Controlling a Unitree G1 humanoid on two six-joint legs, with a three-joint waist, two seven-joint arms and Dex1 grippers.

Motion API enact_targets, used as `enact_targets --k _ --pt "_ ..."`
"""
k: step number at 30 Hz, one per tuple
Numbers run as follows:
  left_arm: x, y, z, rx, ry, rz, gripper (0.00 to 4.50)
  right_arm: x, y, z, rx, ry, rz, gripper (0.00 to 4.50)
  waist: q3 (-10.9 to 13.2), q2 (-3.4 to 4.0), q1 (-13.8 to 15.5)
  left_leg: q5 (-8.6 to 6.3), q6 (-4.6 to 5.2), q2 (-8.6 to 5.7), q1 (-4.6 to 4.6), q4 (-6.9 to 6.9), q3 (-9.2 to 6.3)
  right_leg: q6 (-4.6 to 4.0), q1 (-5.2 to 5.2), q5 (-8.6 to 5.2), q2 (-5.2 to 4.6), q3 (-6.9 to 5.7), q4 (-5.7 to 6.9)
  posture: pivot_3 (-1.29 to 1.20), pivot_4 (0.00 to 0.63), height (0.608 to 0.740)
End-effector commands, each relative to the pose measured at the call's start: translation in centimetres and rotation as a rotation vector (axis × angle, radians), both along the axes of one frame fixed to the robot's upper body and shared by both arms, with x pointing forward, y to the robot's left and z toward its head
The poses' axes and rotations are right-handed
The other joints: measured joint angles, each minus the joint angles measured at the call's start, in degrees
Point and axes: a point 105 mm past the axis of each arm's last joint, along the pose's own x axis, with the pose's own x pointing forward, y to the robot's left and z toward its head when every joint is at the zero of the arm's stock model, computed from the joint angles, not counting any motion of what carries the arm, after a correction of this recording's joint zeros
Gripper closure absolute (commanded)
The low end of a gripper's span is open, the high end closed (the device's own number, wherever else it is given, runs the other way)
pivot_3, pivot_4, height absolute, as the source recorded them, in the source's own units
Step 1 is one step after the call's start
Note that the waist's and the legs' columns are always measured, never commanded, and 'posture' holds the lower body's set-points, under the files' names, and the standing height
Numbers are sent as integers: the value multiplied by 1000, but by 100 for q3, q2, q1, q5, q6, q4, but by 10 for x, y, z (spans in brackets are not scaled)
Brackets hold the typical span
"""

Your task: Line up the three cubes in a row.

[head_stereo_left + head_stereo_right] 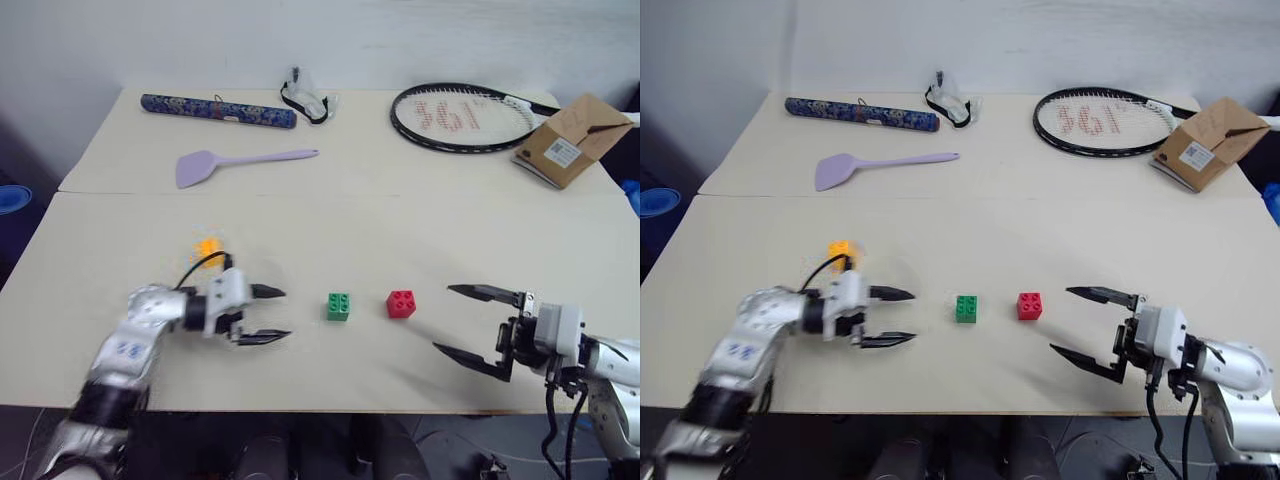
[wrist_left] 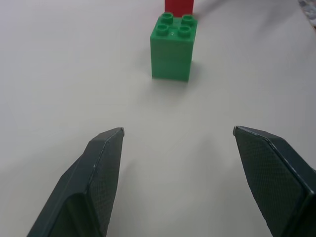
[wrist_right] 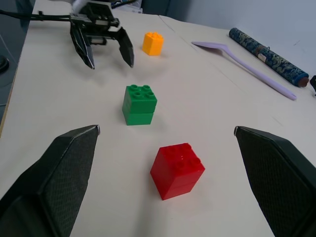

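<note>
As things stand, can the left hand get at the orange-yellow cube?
Probably yes. The orange-yellow cube sits on bare table just beyond the left hand, whose jaws are open and empty. Nothing lies between them, though the hand now points toward the green cube.

Small orange-yellow plastic studded cube [image 1: 207, 247]: blurred in left eye view, studs not readable; partly behind left arm's black cable [image 1: 826, 266] in right eye view. Small red plastic studded cube [image 2: 178, 5]: in left wrist view cut off by pic edge, lower part hidden behind small green plastic studded cube [image 2: 173, 46]. Blue round object [image 1: 13, 197] off the worktop: cut by pic edge, can't tell what it is. Brown cardboard box [image 1: 573, 139] covers part of the handle of the black-framed racket [image 1: 460, 118]. Clear-and-black item [image 1: 308, 98] at the far edge: too small to identify.
</note>
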Motion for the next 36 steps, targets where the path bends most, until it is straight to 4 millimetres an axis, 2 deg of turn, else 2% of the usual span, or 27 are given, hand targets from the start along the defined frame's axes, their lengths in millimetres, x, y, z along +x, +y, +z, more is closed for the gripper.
enact_targets --k 1,4,7,8,10,11,15,18,21,23,27,31,36 --pt "-22 33 18 -78 -68 198 773 3 0 20 61 -43 3 0 0 0 -9 -1 -1 0 1 0 -2 0 1 0 -2 -1 0 0 150 740" --pt "-40 79 16 -187 -92 470 773 3 3 23 80 -51 18 0 0 0 -1 -7 -4 3 3 -5 -4 -4 2 -2 -3 0 -7 0 150 740" --pt "-61 128 7 -235 -118 741 320 4 4 22 100 -44 17 0 -1 -1 21 -8 -4 3 3 -4 -4 -4 2 -2 -3 -2 -8 0 150 740" --pt "-68 138 4 -253 -108 803 5 4 4 21 108 -32 13 0 -1 -1 24 -12 -2 3 3 -5 -5 -5 3 -3 -3 -4 -9 0 150 740" --pt "-76 144 4 -259 -119 861 5 4 5 21 122 -27 6 0 -1 -1 27 -25 2 3 3 -4 -4 -5 3 -3 -3 -3 -9 0 150 740" --pt "-74 141 8 -270 -139 871 5 3 6 20 127 -26 7 0 -1 -1 44 -32 6 3 3 -4 -3 -6 2 -3 -4 -3 -11 0 150 740" --pt "-47 120 29 -391 -225 930 5 4 13 20 164 -27 5 0 -3 -6 162 -35 12 -1 2 0 -3 -4 4 -2 -11 -2 -11 0 150 740" --pt "-24 104 32 -437 -232 1007 5 9 18 30 243 -74 -40 0 -6 -7 139 -36 12 -3 4 0 -4 -2 8 -1 -12 0 -9 0 150 740" --pt "1 86 33 -506 -206 1095 5 7 26 38 295 -99 -34 0 -8 -5 130 -37 4 -2 5 -2 1 0 7 0 -3 0 -6 0 150 740" --pt "16 76 33 -560 -198 1153 5 4 30 34 294 -90 -25 0 -10 -9 121 -36 3 -1 5 -1 8 1 7 1 6 1 8 0 150 740" --pt "41 56 27 -544 -172 1214 5 2 34 29 294 -82 -30 0 -17 -21 132 -32 5 -1 5 -1 12 3 8 2 12 2 7 0 150 740" --pt "58 37 24 -529 -167 1213 5 0 38 26 283 -67 -15 0 -17 -22 135 -31 8 -2 5 -1 15 4 8 2 12 3 3 0 150 740" --pt "70 25 13 -462 -152 1262 5 -1 42 24 282 -57 -8 0 -17 -23 132 -30 8 0 5 -1 15 4 7 2 12 3 4 0 150 740"
